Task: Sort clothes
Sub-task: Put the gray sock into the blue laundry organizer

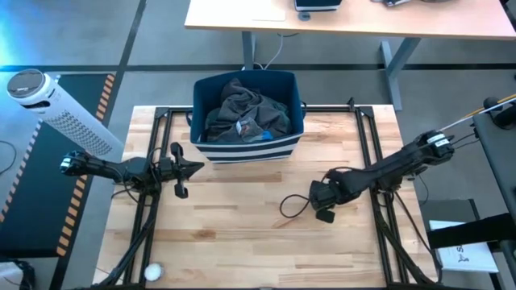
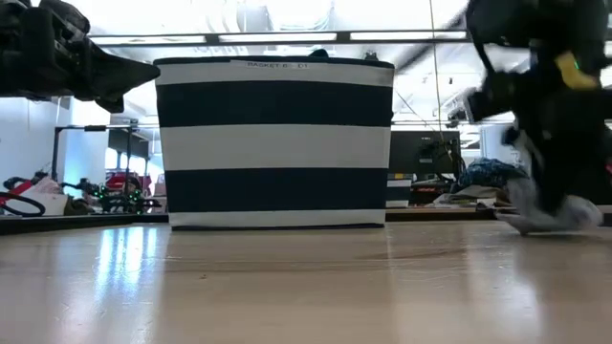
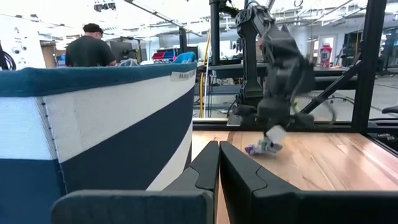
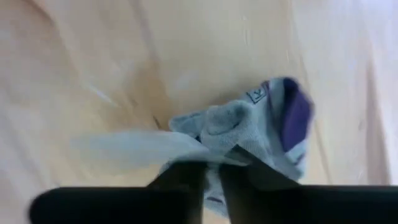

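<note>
A small grey piece with a purple patch lies on the wooden table right of the middle, and my right gripper stands over it, shut on it. The same piece shows under that gripper in the left wrist view and the low view. A dark charcoal garment with a bit of blue on it fills the navy bin with white stripes at the table's far middle. My left gripper hovers shut and empty above the table, just left of the bin's near corner, pointing right. My right gripper pinches a bunched-up fold of the grey piece between its two fingers, coming from above and pointing down. The cloth spreads out beyond the fingertips and its lower part rests on the table.
A black cable loop hangs in the air left of the right gripper. A small white ball sits near the front left edge. Black frame rails run along both sides of the tabletop. A person stands in the room beyond.
</note>
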